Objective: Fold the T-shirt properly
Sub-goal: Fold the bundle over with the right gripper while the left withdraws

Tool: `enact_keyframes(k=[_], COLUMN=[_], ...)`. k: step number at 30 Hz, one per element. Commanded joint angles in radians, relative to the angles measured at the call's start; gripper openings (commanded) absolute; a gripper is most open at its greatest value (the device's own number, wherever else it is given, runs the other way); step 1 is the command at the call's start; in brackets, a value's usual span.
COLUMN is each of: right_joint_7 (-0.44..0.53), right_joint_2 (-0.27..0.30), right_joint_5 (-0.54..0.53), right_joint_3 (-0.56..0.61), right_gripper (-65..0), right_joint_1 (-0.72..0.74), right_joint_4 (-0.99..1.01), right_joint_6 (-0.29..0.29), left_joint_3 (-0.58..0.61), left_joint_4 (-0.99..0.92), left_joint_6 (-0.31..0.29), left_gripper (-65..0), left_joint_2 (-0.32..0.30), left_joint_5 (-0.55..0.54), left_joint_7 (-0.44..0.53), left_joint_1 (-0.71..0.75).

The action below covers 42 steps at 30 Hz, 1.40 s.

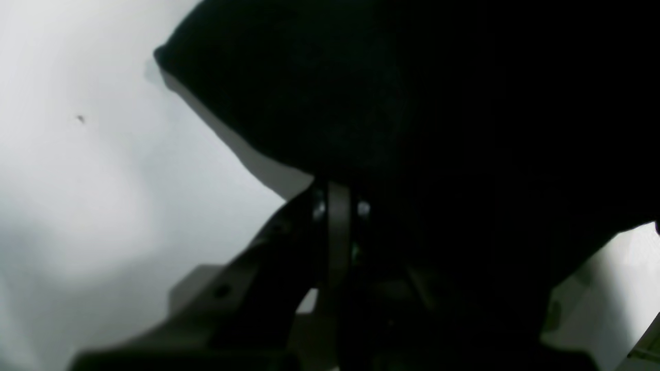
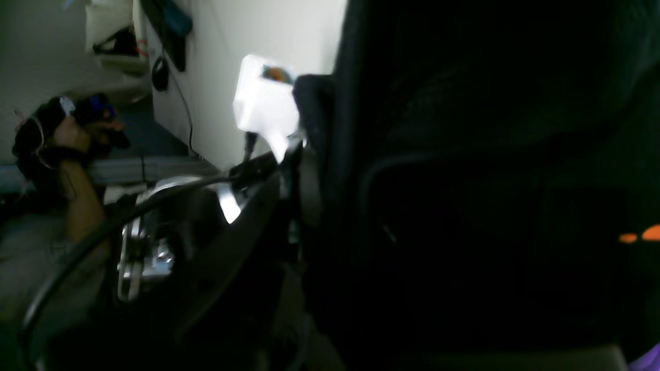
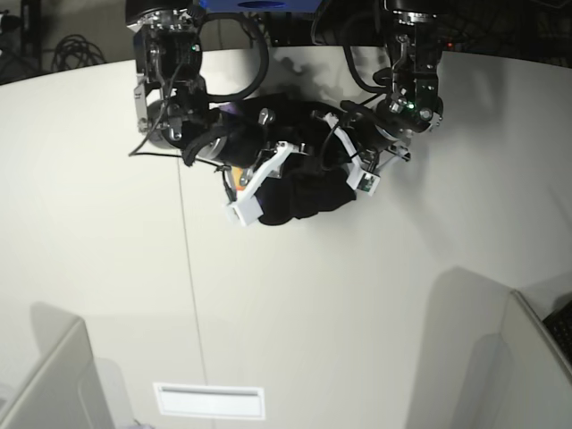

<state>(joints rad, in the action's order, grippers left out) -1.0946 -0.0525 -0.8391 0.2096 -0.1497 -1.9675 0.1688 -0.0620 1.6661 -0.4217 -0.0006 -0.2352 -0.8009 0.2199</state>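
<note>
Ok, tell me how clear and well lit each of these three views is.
Left wrist view: the black cloth T-shirt is an underexposed mass with no texture, the white table hazy. Right wrist view: dark and blurred, with a blown-out white block. Base view: sharp, evenly lit, soft shadows on the table.
</note>
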Motion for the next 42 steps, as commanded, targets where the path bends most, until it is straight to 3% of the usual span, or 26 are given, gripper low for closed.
enact_keyframes(k=[1, 11, 20, 24, 28, 30, 32, 35, 42], right_joint_7=[0.012, 0.123, 0.124, 0.15, 0.166, 0.166, 0.166, 0.167, 0.181], right_joint_2=[-0.008, 0.001, 0.001, -0.004, 0.0, 0.0, 0.0, -0.004, -0.008], right_joint_5=[-0.024, -0.024, -0.022, 0.05, 0.057, 0.059, 0.059, 0.059, 0.059], right_joint_3=[0.004, 0.011, 0.011, 0.011, 0.034, 0.046, 0.052, 0.052, 0.052], right_gripper=[-65.0, -65.0, -65.0, -65.0, -65.0, -65.0, -65.0, -65.0, -65.0], right_joint_1=[0.014, 0.045, 0.068, 0.063, 0.06, 0.063, 0.066, 0.068, 0.068], right_joint_4=[-0.005, 0.112, 0.136, 0.145, 0.144, 0.144, 0.144, 0.145, 0.145], right_joint_6=[-0.001, -0.001, -0.001, -0.001, -0.001, -0.001, -0.001, -0.001, -0.001], left_joint_3=[-0.002, -0.012, -0.178, -0.226, -0.335, -0.391, -0.479, -0.595, -0.695], left_joint_4=[0.015, 0.021, 0.159, 0.194, 0.208, 0.208, 0.207, 0.204, 0.199], left_joint_6=[-0.001, -0.001, -0.001, -0.003, -0.007, -0.039, -0.125, -0.196, -0.2], left_gripper=[-65.0, -65.0, -65.0, -65.0, -65.0, -65.0, -65.0, -65.0, -65.0], left_joint_2=[0.0, -0.002, -0.02, -0.057, -0.065, -0.065, -0.065, -0.068, -0.106], left_joint_5=[0.009, 0.009, 0.009, 0.0, -0.002, -0.014, -0.077, -0.172, -0.197], left_joint_7=[-0.01, -0.008, -0.016, -0.016, -0.015, -0.013, -0.015, -0.016, -0.016], left_joint_1=[0.0, 0.017, 0.086, 0.152, 0.218, 0.241, 0.264, 0.298, 0.329])
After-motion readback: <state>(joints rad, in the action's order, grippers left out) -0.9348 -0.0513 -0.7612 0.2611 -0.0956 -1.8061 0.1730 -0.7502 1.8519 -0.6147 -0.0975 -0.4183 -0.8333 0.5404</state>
